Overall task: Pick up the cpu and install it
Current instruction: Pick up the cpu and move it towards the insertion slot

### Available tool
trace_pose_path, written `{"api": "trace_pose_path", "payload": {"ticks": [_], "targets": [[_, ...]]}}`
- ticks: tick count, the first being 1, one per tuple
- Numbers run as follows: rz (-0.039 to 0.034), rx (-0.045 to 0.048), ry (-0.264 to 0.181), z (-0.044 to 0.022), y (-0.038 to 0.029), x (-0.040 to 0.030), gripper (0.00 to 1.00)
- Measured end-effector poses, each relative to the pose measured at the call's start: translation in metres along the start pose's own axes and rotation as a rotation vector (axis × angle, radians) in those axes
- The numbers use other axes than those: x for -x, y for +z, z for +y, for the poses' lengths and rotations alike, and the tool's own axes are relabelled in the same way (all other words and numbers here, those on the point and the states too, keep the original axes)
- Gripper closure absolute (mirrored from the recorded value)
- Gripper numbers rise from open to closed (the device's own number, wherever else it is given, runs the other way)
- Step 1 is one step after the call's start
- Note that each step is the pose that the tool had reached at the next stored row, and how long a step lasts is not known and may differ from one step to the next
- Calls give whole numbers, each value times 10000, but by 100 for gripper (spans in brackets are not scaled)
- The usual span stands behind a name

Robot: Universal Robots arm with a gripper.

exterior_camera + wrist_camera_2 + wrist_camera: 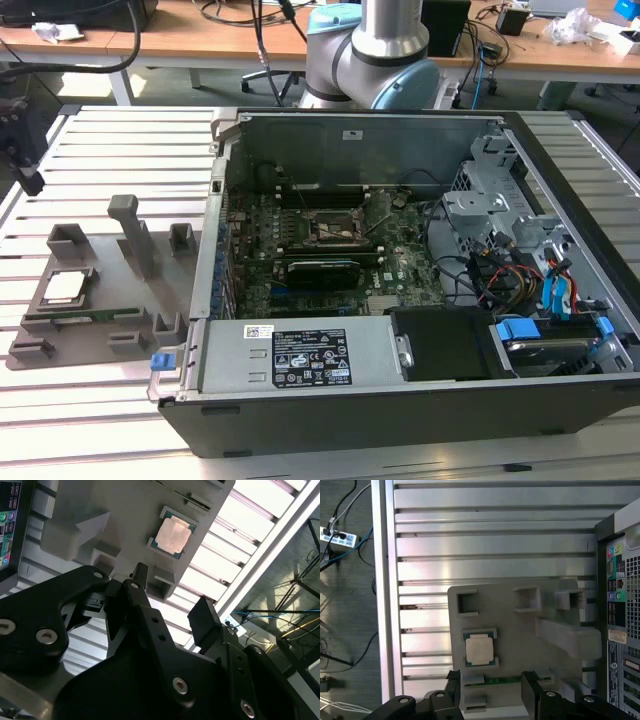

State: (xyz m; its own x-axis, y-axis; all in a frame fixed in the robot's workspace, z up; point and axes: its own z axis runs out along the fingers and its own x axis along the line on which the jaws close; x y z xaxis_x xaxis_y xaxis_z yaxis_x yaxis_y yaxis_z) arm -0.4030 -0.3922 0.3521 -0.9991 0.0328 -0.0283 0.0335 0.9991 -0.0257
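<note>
Our gripper (171,592) hangs spread and empty over the cpu (63,286).
We see the cpu at the exterior view's left, seated in the grey holder (110,292) beside the computer case (400,412).

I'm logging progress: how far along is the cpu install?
Nothing looks done yet: the cpu lies in the grey holder, outside the computer case. In hand: the gripper hovers open near it, holding nothing. Left: both pick-up and install; the socket looks empty.
</note>
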Motion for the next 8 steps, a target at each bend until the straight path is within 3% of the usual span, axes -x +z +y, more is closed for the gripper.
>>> {"api": "trace_pose_path", "payload": {"ticks": [8], "targets": [[0,0,0,2,58,-2,40]]}}
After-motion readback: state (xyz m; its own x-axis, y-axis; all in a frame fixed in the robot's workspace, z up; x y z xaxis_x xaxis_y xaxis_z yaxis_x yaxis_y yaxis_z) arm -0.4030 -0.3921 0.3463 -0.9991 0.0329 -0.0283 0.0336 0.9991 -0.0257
